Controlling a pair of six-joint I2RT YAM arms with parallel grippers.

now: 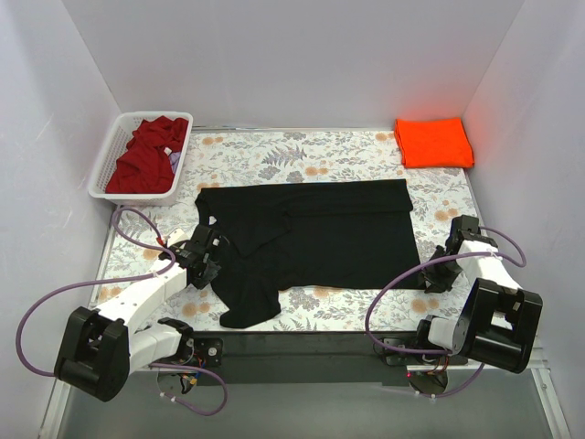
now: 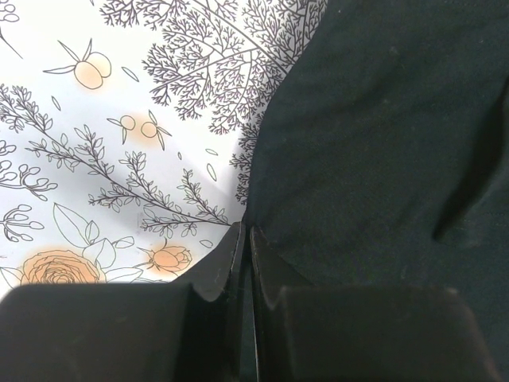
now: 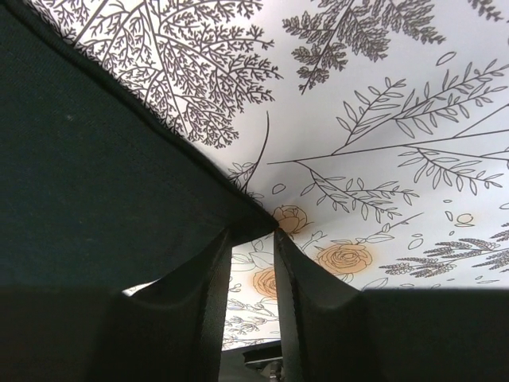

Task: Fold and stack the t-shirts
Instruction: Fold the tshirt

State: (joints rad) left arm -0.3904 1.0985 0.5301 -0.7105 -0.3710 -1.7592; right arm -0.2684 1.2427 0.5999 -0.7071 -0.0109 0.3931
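Fabric of the black t-shirt is spread mid-table on the floral tablecloth. Its left edge is pinched by the clenched left gripper. Its near right corner lies at the tips of the right gripper, whose jaws are closing, not yet clamped. Both ends are apparently taken so a fold lifts evenly. The orange t-shirt is laid folded at the far right corner, and the dark red t-shirt is crumpled in the white basket.

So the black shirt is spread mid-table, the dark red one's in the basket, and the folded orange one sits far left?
One slip: the orange shirt sits far right, not far left; the top external view shows it.
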